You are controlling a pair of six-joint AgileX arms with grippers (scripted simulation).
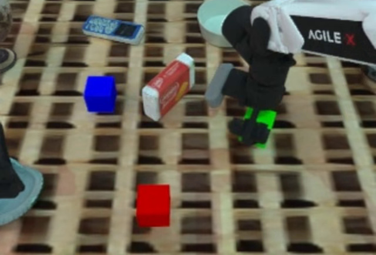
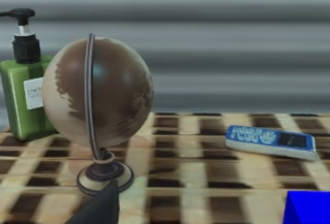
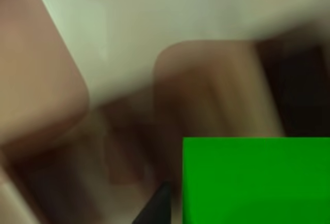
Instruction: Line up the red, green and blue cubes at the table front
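My right claw is down over the green cube, right of centre on the desk, fingers on either side of it. From above it looks like I'm pinching it, but I honestly can't tell if the fingers are really pressed onto it or just straddling it, and the right wrist view only shows a slab of green with one dark fingertip beside it. Red cube is already near the front edge, left of centre. Blue cube sits further back on the left, well apart from the others. My left arm is parked at the left edge of the desk.

What worries me: if the grip is off-centre, the green one could twist or slip out on the way to the front and land crooked. Also the red-and-white box lies tilted between blue and green, so I'd guess fetching blue later risks nudging it. And if I set green down too close to red, I'll bump red out of line.
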